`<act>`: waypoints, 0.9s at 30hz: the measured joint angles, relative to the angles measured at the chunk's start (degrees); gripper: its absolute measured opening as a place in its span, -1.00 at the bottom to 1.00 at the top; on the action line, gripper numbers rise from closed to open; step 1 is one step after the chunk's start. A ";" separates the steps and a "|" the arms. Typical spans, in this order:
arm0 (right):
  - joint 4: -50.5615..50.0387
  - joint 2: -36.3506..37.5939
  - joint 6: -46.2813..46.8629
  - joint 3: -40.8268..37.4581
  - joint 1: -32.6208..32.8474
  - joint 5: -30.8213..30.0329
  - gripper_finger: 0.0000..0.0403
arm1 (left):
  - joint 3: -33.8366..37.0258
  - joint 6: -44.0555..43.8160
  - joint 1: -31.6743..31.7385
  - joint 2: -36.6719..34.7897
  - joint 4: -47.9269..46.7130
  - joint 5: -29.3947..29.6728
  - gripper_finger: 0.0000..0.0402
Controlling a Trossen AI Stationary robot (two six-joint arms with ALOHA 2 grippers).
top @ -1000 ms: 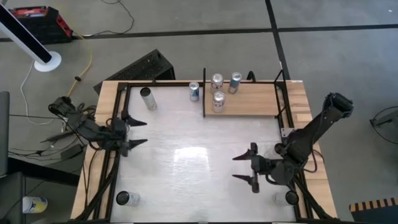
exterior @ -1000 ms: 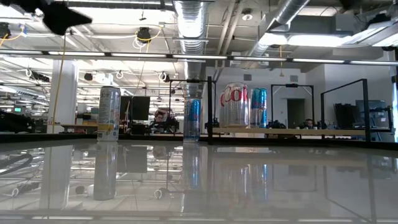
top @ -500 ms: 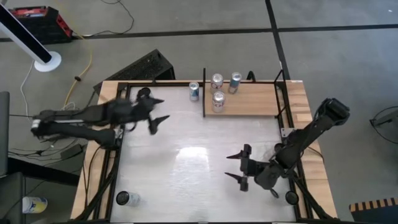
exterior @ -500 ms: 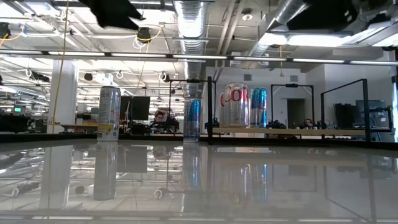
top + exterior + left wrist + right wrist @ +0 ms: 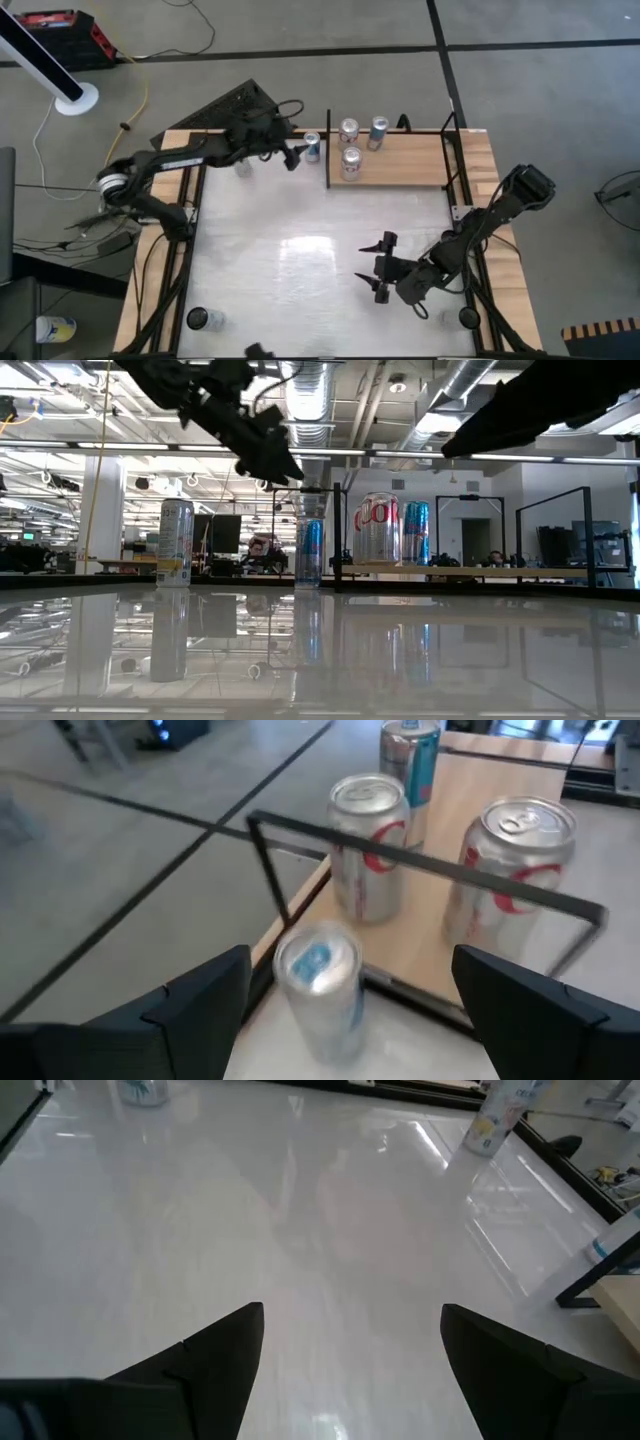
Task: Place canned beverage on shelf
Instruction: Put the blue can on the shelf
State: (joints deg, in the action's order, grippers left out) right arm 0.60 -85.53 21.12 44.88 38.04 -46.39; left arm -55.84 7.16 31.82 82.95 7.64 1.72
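Your left claw point(image 5: 292, 158) has swung from the table's point(image 5: 300, 290) left edge to the blue can point(image 5: 312, 147), which stands on the table just beside the shelf point(image 5: 400, 165); it's spread wide, empty. Your right claw point(image 5: 378, 268) hovers mid-table, also wide and empty.

Can between the left fingers point(image 5: 320, 980): silver body, blue mark on its lid.
Two cans beyond it point(image 5: 368, 845): silver with red curved lettering.
Far can point(image 5: 409, 760): blue and silver.
Shelf point(image 5: 400, 160): light-brown wood, black posts.
Tabletop point(image 5: 310, 250): glossy white.
Fingers point(image 5: 190, 1005): black.
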 joint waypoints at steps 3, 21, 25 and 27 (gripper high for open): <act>-0.40 -0.07 -0.07 0.00 -0.02 0.27 0.62 | -2.53 1.36 0.06 4.76 2.24 -1.56 0.64; -0.66 -0.07 0.92 -0.07 0.17 1.54 0.62 | -10.13 4.60 0.21 17.48 2.15 6.57 0.64; -0.58 -0.07 1.36 -0.07 0.17 1.53 0.62 | -10.13 2.30 0.17 17.48 0.68 10.12 0.64; -0.33 -0.07 1.38 -0.07 0.17 1.53 0.62 | -9.91 0.51 0.22 17.48 0.57 11.01 0.64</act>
State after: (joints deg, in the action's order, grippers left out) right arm 0.28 -85.60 22.50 44.82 38.22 -44.86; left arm -65.76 7.67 32.04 100.42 8.21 12.74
